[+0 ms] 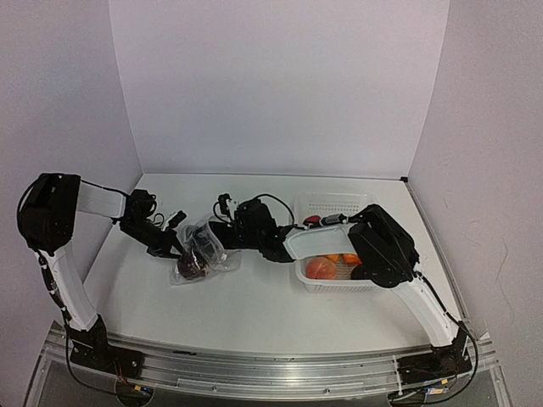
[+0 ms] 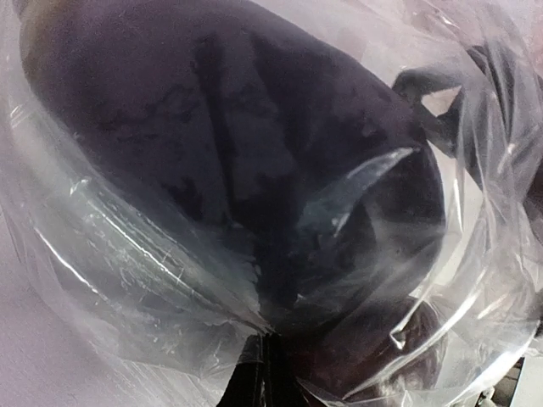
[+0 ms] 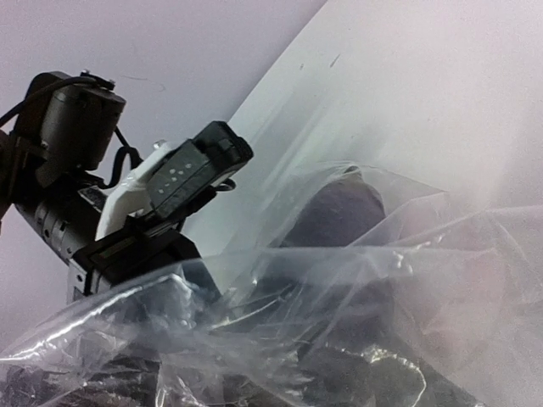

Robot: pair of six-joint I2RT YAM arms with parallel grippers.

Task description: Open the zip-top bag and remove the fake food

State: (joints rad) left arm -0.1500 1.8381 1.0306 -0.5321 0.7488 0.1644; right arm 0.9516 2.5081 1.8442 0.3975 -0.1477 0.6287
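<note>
The zip-top bag (image 1: 202, 252) lies on the counter (image 1: 254, 305) left of centre, between the left tool (image 1: 174, 248) at its left edge and the right tool (image 1: 222, 233) at its right. One piece of fake food (image 1: 188, 266) sits inside it. Right of the bag stands a basket (image 1: 331, 206), with more fake food in its near end.

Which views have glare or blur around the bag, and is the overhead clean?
Top external: evenly lit and sharp, with only soft shadows; the bag is small but readable, and the front rail bows slightly. Left wrist: the plastic is right up against the lens, and the purple toy fills the frame, soft, under white glare streaks. Right wrist: the near folds of plastic are blurred and shiny, and the table behind is bright.
</note>
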